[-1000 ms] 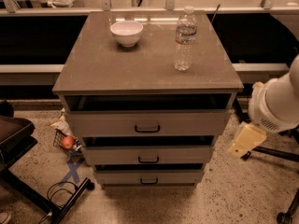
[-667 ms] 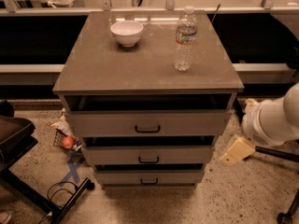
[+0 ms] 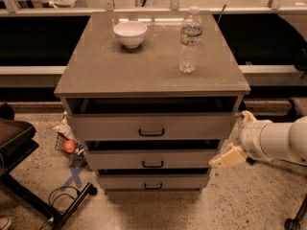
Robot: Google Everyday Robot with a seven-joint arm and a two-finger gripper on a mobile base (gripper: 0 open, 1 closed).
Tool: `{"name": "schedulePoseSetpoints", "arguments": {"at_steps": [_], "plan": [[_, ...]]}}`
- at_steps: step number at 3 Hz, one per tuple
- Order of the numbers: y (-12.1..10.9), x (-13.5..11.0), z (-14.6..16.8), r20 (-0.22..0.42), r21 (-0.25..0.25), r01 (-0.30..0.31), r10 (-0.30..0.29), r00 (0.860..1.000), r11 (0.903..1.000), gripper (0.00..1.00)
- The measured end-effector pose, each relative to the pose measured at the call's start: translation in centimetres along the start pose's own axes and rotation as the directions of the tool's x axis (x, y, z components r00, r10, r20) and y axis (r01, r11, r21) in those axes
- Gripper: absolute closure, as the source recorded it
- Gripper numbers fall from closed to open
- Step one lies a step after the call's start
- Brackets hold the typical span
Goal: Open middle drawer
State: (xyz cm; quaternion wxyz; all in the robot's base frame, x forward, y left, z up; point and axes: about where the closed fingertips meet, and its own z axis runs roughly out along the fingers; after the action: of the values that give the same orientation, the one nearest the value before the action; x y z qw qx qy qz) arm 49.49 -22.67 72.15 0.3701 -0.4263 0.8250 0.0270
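Note:
The middle drawer (image 3: 187, 159) is the grey-beige front of medium height in the cabinet, with a small black bar handle (image 3: 152, 164). A dark gap shows above its front. The taller top drawer (image 3: 192, 127) sits above it and the slim bottom drawer (image 3: 182, 182) below it. My gripper (image 3: 228, 157), cream-coloured on a white arm (image 3: 276, 140), is low at the cabinet's right side. It is level with the right end of the middle drawer front and well right of the handle.
A white bowl (image 3: 130, 33) and a clear water bottle (image 3: 190, 40) stand on the cabinet top (image 3: 105, 71). A dark chair base (image 3: 29, 186), a cable, a blue X floor mark (image 3: 74, 175) and litter with an orange ball (image 3: 70, 145) lie to the left.
My arm has moved left and down toward the cabinet, bringing the gripper close to the right end of the middle drawer front. The drawers, bowl and bottle have not moved.

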Motion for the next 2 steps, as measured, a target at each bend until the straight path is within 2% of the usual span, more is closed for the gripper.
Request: {"name": "schedulePoseSetpoints", "arguments": {"at_steps": [1,2], "plan": [[2.0,3.7,1.6,-0.036,-0.027,0.07,-0.071,0.997,0.9972,0.0],[5.2,8.0,4.6,-0.055,-0.063,0.257,-0.26,0.964,0.9644,0.0]]}}
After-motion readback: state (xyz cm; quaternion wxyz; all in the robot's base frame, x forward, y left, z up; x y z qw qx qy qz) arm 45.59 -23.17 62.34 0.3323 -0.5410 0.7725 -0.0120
